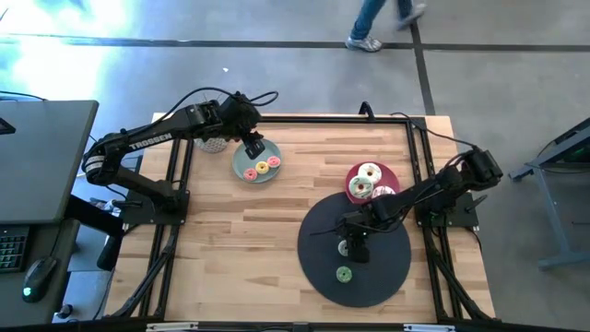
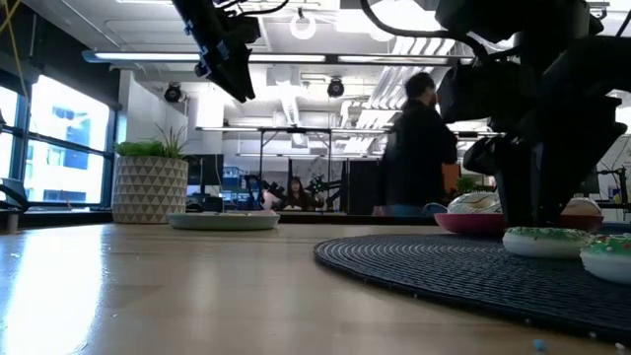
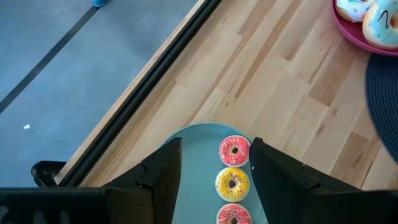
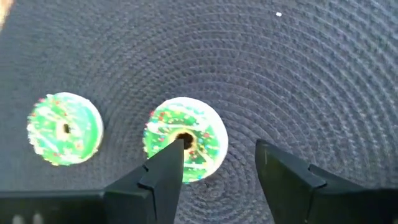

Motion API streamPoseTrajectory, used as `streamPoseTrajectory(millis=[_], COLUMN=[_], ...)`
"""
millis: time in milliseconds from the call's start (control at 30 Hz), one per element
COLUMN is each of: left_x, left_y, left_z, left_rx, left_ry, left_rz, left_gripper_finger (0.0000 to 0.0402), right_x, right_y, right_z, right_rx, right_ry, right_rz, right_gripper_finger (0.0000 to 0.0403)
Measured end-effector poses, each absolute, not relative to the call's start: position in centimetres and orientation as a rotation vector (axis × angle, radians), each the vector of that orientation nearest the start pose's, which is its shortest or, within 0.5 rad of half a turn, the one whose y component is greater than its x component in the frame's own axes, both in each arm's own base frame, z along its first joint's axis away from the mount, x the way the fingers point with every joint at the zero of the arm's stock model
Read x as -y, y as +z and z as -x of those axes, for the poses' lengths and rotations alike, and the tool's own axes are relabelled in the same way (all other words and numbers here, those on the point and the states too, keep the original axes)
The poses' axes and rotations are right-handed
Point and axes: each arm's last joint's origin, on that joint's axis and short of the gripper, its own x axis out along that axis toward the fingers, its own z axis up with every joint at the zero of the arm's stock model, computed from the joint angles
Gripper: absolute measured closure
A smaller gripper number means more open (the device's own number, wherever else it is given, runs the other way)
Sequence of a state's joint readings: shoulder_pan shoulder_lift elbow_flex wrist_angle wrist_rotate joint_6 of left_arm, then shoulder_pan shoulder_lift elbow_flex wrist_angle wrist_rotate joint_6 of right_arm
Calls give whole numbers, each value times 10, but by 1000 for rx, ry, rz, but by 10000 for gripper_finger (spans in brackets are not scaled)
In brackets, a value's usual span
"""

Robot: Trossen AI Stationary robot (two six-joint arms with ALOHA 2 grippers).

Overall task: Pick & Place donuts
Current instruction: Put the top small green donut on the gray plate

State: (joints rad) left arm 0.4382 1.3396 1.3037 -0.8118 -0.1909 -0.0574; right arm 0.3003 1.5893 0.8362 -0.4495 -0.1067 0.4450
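My right gripper [image 4: 217, 149] is open and low over the dark round mat [image 1: 387, 231]. It stands over a small green donut [image 4: 185, 140], one finger above the hole and the other outside the ring. A second green donut [image 4: 64, 129] lies flat on the mat beside it. My left gripper [image 3: 214, 162] is open and hangs above the sage-green plate [image 1: 241, 164]. That plate holds the red donut [image 3: 234, 150], the yellow one [image 3: 232, 183] and the salmon one [image 3: 233, 214] in a row. The larger donuts [image 1: 367, 181] lie on the pink plate [image 1: 391, 175]. My right gripper comes at the green donut from above, pointing down. One fingertip [image 4: 171, 155] stands over the donut's hole [image 4: 186, 138] and the other stands beyond the ring's outer edge. I cannot tell whether either finger touches it. The donut lies flat on the mat.
A potted plant [image 2: 150, 182] stands at the table's far left corner behind the sage-green plate. A dark frame rail [image 3: 155, 93] runs along the table's far edge. Bare wood [image 1: 240, 240] stretches left of the mat. A person [image 2: 419, 148] walks in the room beyond.
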Motion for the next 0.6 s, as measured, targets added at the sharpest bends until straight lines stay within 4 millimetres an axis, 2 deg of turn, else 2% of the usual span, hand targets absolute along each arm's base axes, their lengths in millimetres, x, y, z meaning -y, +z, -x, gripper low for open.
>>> streamPoseTrajectory(millis=[300,600], left_x=[-120,-119], left_y=[340,340], left_z=[-242,-242], left_rx=[-838,-839], left_ry=[615,616], left_rz=[158,148], left_gripper_finger=[222,222], right_x=[-87,-83], right_y=[140,146], right_z=[-269,-275], right_rx=[-1289,-1239], right_ry=[78,157], right_rz=[-254,-293], right_gripper_finger=[238,326])
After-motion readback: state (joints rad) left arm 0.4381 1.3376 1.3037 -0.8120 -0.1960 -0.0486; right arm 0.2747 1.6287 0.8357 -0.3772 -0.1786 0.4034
